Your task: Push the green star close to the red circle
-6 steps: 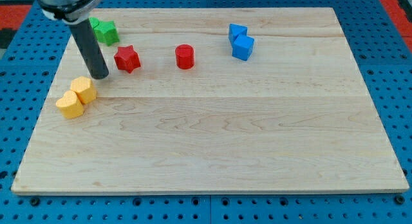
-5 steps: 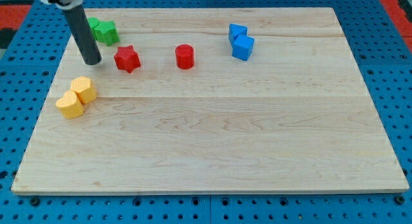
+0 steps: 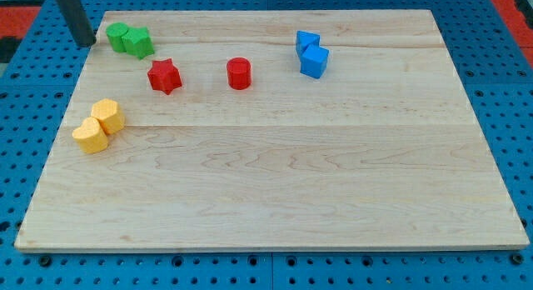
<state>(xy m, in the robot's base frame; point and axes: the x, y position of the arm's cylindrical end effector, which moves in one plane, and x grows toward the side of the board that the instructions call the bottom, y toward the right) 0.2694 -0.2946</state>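
The green star (image 3: 138,42) lies near the board's top left corner, touching a second green block (image 3: 117,35) on its left. The red circle (image 3: 239,73) stands right of them and lower, near the top middle. A red star (image 3: 164,75) lies between the green star and the red circle, a little lower than the green star. My tip (image 3: 85,42) is at the view's top left, just off the board's left edge, a short way left of the green blocks and apart from them.
Two yellow blocks (image 3: 99,125) touch each other at the left side of the wooden board (image 3: 275,198). Two blue blocks (image 3: 311,55) sit together at the top right of the middle. A blue pegboard surrounds the board.
My tip has moved up and to the left, from beside the yellow blocks and red star to beyond the board's top left edge. No block has moved.
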